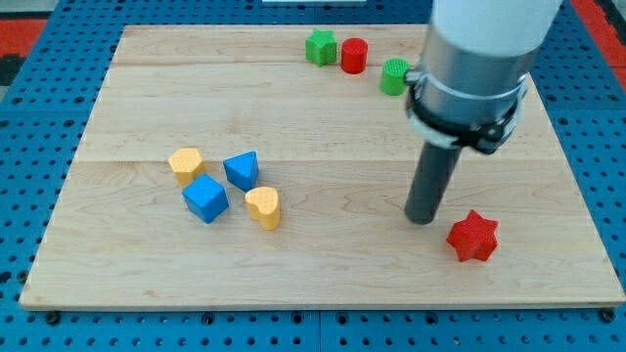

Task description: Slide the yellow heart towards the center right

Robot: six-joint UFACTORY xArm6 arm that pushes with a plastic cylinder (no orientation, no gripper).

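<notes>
The yellow heart (263, 206) lies on the wooden board (323, 284), left of the middle and toward the view's bottom. My tip (424, 219) rests on the board well to the heart's right, with bare wood between them. It stands just left of a red star (473, 237). A blue cube (205, 198) sits close to the heart's left and a blue triangular block (242, 169) just above it. A yellow pentagon-like block (186, 165) lies further left.
At the view's top stand a green star-like block (320, 47), a red cylinder (353, 55) and a green cylinder (395, 76), the last partly behind my arm. The board is ringed by a blue grid surface (29, 147).
</notes>
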